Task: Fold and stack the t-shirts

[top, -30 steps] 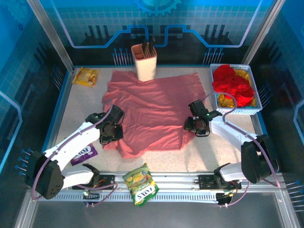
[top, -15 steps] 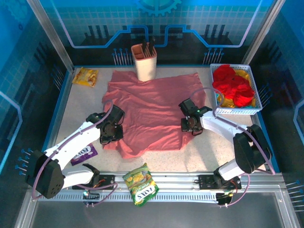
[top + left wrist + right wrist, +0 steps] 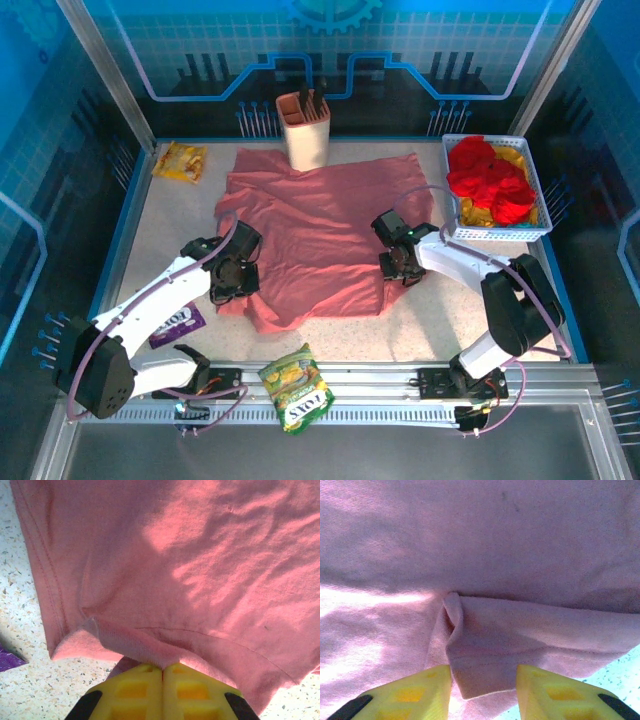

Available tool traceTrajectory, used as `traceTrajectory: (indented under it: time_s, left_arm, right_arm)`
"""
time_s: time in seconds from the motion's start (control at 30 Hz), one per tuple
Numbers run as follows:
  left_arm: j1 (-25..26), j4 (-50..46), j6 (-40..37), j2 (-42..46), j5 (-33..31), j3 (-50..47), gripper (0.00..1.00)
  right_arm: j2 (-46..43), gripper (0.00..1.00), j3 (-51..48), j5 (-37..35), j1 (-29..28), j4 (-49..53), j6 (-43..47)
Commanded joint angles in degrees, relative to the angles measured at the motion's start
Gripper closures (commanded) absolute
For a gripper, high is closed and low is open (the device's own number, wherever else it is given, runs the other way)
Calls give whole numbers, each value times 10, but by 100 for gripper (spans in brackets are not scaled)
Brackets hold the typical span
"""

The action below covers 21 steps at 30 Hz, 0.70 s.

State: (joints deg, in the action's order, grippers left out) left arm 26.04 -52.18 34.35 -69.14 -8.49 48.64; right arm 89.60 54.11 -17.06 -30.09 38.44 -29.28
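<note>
Pink shirt (image 3: 320, 225) lies spread flat in the middle of the top view. It is plain dusty salmon and creased, and its lower left corner is bunched. A cream holder (image 3: 305, 130) of dark tools stands on its upper edge. Red and yellow shirts (image 3: 490, 180) sit crumpled in a white basket (image 3: 497, 236) at upper right.

The left gripper (image 3: 232, 285) sits at the pink shirt's left edge. In the left wrist view its yellow fingers (image 3: 130, 692) press together, clenched on a pinch of hem. The right gripper (image 3: 397, 268) sits at the shirt's lower right edge. In the right wrist view its fingers (image 3: 415, 692) stand apart, not yet closed, with a raised fold of hem between them.

A green-yellow packet (image 3: 296, 388) at bottom centre reads "FOXS". A purple packet (image 3: 178, 325) at lower left, beside the left arm, shows similar white letters. The writing on a yellow packet (image 3: 181, 161) at upper left is too small to read.
</note>
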Motion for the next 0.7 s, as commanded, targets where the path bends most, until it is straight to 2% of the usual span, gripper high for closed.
traceTrajectory:
  time_s: [0.0,0.3,0.43,0.67]
  left_arm:
    - [-3,-13,-1,12,9,-5,100]
    - [-4,-17,2,15,9,-4,100]
    - [-3,-18,3,18,8,-5,100]
    - [-3,-15,3,17,10,-5,100]
  right_arm:
    - [6,63,-1,-9,-8,12,1]
    - [20,68,-3,-3,-10,2,2]
    - [23,61,-4,2,-11,3,3]
    - [6,58,-13,13,-16,0,4]
